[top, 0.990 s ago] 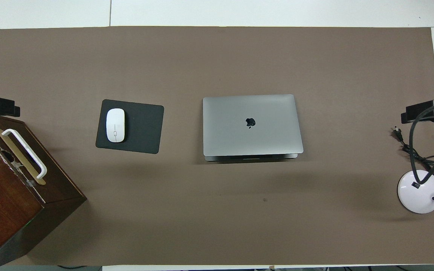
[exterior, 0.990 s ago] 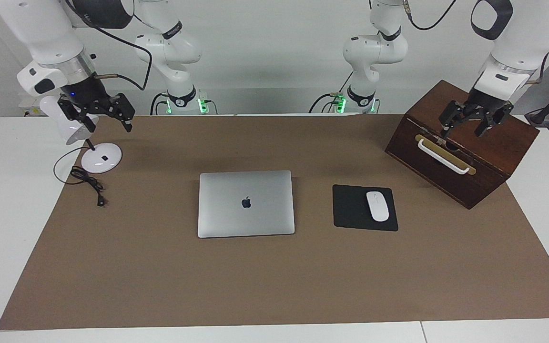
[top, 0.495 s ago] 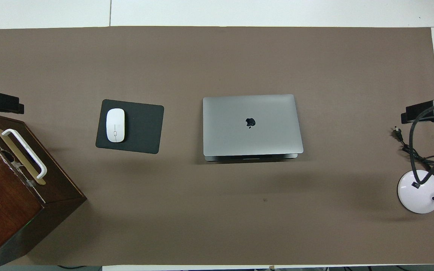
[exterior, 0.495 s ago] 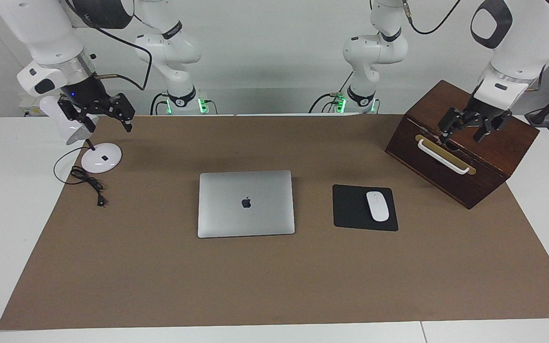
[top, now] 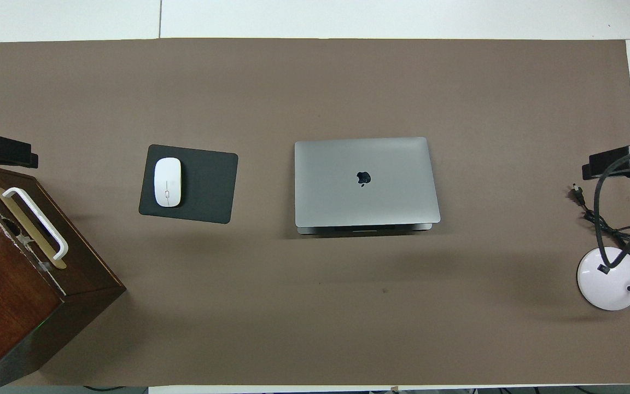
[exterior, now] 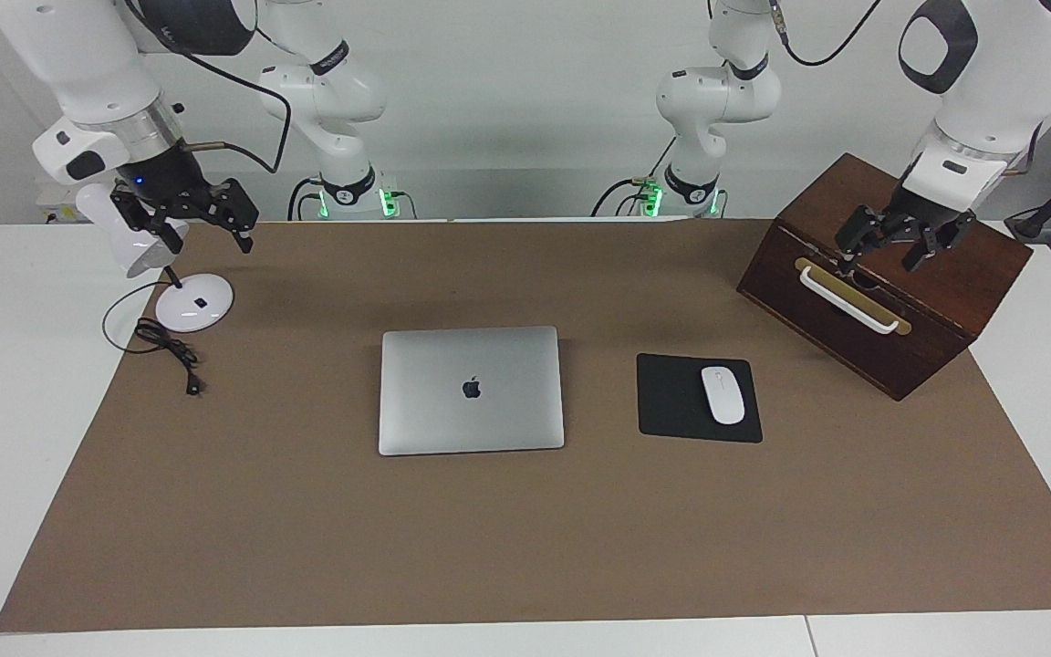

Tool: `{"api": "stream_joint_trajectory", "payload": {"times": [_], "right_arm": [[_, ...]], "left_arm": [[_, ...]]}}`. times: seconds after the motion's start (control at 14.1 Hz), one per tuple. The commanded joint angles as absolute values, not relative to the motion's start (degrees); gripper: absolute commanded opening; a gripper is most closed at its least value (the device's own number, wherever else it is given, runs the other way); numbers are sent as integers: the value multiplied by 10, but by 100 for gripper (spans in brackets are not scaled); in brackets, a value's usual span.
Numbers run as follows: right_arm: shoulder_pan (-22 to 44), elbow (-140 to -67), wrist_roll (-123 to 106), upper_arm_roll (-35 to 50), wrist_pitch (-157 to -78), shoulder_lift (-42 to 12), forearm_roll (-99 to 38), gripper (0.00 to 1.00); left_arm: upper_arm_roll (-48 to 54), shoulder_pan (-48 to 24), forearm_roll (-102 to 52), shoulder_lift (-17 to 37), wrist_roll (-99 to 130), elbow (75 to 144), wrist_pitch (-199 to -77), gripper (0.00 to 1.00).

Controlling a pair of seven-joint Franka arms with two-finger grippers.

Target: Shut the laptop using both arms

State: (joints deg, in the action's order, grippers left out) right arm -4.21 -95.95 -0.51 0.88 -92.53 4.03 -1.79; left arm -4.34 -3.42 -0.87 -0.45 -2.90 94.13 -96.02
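From above you see a silver laptop, lid down, mid-mat on a brown mat. Toward the left arm's end lies a black mouse pad with a white mouse on it, then a wooden box with a white handle. At the right arm's end stands a white lamp base with its cable. Dark shapes at both edges are probably the left gripper and right gripper.

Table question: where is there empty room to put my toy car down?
The brown mat is bare everywhere farther from the robots than the laptop and mouse pad. It is crowded at the ends: the lamp and wooden box.
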Motion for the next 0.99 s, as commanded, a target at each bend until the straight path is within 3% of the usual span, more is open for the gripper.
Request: {"api": "stream_joint_trajectory", "payload": {"times": [0.0,0.92], "right_arm": [[-50,-974,-16,12,-928,54,-18,100],[-51,-975,-24,11,-933,54,-17,100]], "left_arm": [[-42,-35,-9,-8,-25,947,-950,100],[-42,-33,-10,-8,-25,947,-954,100]]}}
